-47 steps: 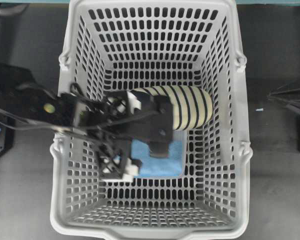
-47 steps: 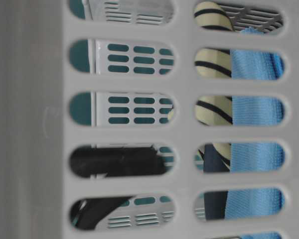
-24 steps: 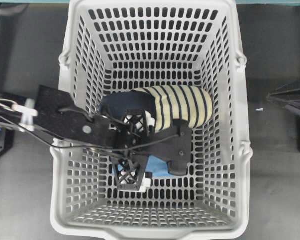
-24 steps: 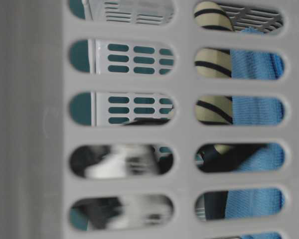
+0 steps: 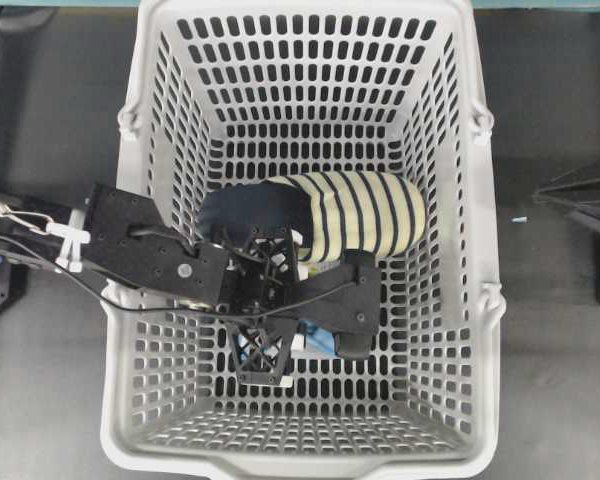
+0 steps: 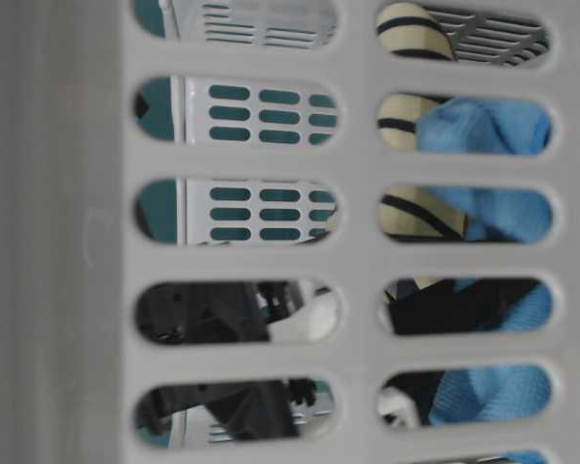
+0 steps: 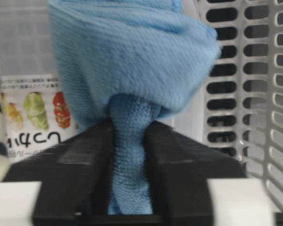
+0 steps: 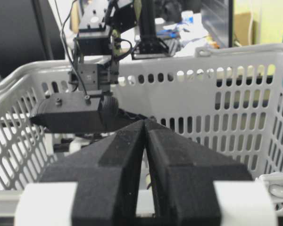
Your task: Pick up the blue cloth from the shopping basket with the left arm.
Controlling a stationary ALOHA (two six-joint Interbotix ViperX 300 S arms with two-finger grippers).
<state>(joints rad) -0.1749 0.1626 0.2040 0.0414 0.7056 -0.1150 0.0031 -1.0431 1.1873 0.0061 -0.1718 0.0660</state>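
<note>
Left wrist view: the black left gripper (image 7: 128, 141) has its jaws pressed tight on a narrow twist of the light sky-blue soft fabric cloth (image 7: 132, 61), which passes between them and balloons into a bunched mass just beyond the jaw tips. Behind it stands the slotted wall of the light grey plastic shopping basket (image 7: 245, 94), and a printed packet (image 7: 35, 117) lies on the floor (its picture shows vegetables). Beside the jaws lies the navy and cream-striped rolled garment (image 5: 355, 213). The black right gripper (image 8: 145, 162) rests outside the basket, its jaws closed on nothing.
</note>
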